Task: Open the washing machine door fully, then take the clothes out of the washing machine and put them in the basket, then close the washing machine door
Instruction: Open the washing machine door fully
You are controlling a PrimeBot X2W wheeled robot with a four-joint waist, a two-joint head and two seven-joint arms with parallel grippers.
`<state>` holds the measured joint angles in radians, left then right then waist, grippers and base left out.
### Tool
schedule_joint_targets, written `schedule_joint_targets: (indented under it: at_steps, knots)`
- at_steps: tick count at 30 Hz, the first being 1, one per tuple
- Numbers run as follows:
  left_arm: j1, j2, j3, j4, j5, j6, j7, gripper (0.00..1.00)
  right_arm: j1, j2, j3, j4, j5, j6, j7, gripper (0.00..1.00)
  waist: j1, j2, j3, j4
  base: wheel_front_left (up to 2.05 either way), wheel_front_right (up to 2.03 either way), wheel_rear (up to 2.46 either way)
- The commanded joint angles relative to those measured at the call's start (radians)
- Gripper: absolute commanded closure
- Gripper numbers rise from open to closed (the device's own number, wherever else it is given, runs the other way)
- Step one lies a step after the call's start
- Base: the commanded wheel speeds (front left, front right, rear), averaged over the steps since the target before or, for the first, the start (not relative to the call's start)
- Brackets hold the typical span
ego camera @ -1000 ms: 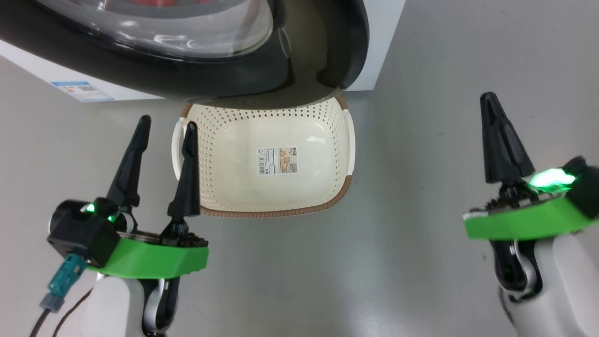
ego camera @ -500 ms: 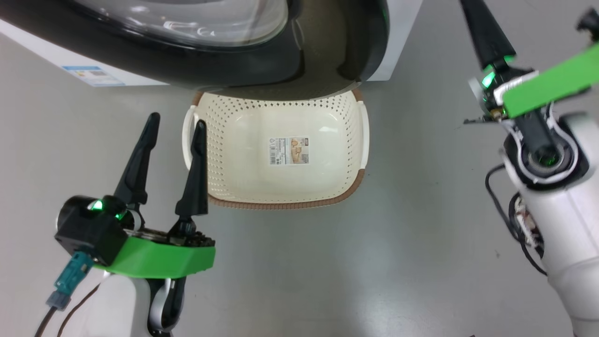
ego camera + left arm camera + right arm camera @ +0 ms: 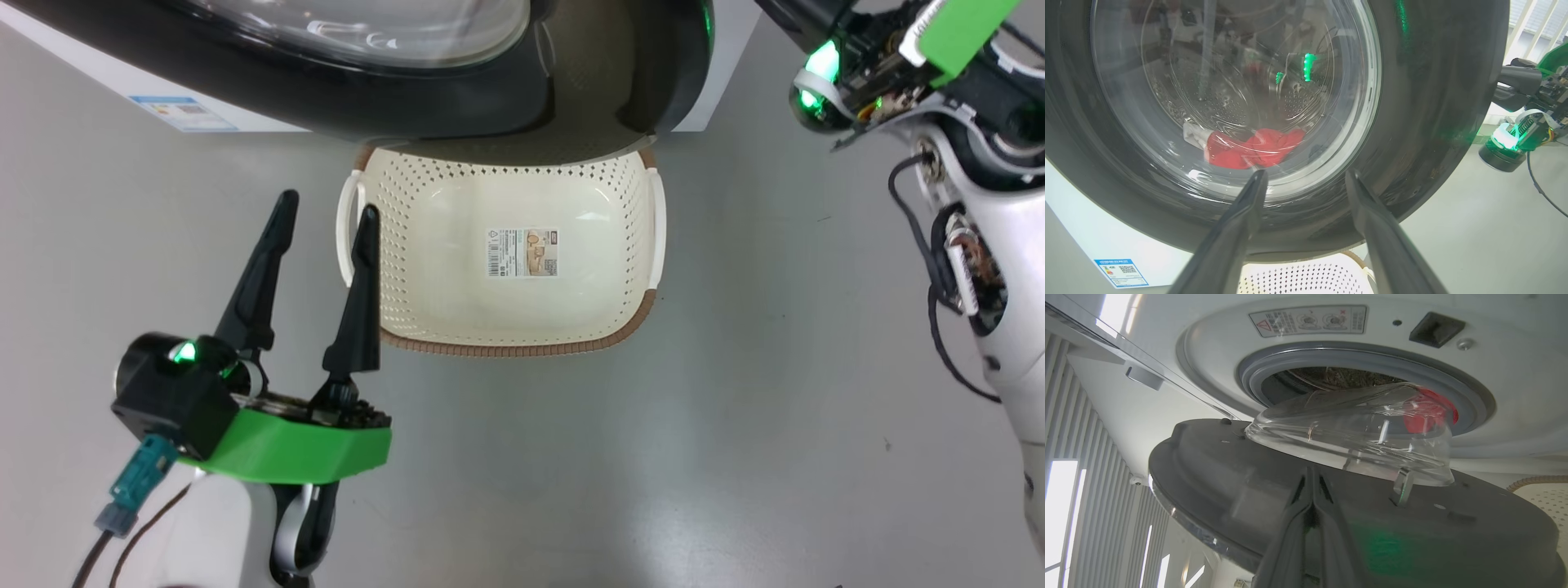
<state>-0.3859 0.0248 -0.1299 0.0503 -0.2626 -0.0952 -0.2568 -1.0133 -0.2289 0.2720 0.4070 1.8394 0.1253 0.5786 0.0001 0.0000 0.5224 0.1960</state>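
Both fingers of the right gripper (image 3: 1311, 473) are pressed together, close before the grey inner side of the half-open washing machine door (image 3: 1229, 477). The left gripper (image 3: 328, 204), fingers wide apart, hangs beside the basket (image 3: 506, 347) under that door; the red clothes (image 3: 1253, 149) lie in the drum (image 3: 1331, 375).

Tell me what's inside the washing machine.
Red clothes and some white cloth lie low in the drum, seen through the door glass. The door's black frame hides the rest.
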Motion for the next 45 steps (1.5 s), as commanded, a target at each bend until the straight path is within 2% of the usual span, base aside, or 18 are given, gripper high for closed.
schedule_joint_targets:
  at_steps: [1, 7, 19, 28, 35, 45]
  knots:
    - [-0.008, 0.025, 0.026, -0.030, 0.006, 0.009, -0.005, 0.00, -0.022, 0.010, 0.013, -0.012, -0.005, 0.005, 0.036, 1.00, 0.0000, 0.0000, 0.005, 0.005, 0.00, 0.00, 0.00]
    - [-0.010, 0.025, 0.026, -0.027, 0.003, 0.015, -0.005, 0.00, -0.035, 0.006, 0.042, -0.018, -0.049, 0.005, 0.122, 1.00, 0.0000, 0.0000, 0.000, 0.016, 0.00, 0.00, 0.00]
    - [0.020, 0.025, 0.027, -0.016, -0.008, 0.028, -0.005, 0.00, 0.100, 0.027, 0.060, -0.094, -0.118, 0.005, 0.178, 1.00, 0.0000, 0.0000, -0.082, 0.048, 0.00, 0.00, 0.00]
    - [0.071, 0.025, 0.038, -0.004, -0.015, 0.033, -0.005, 0.00, 0.233, 0.052, 0.088, -0.123, -0.173, 0.005, 0.190, 1.00, 0.0000, 0.0000, -0.174, 0.088, 0.00, 0.00, 0.00]
    - [0.115, 0.025, 0.051, 0.013, -0.007, 0.030, -0.005, 0.00, 0.341, 0.090, 0.105, -0.141, -0.212, 0.005, 0.158, 1.00, 0.0000, 0.0000, -0.267, 0.123, 0.00, 0.00, 0.00]
    - [0.179, 0.025, 0.067, 0.038, 0.021, 0.021, -0.005, 0.00, 0.460, 0.148, 0.135, -0.126, -0.203, 0.005, 0.149, 1.00, 0.0000, 0.0000, -0.383, 0.180, 0.00, 0.00, 0.00]
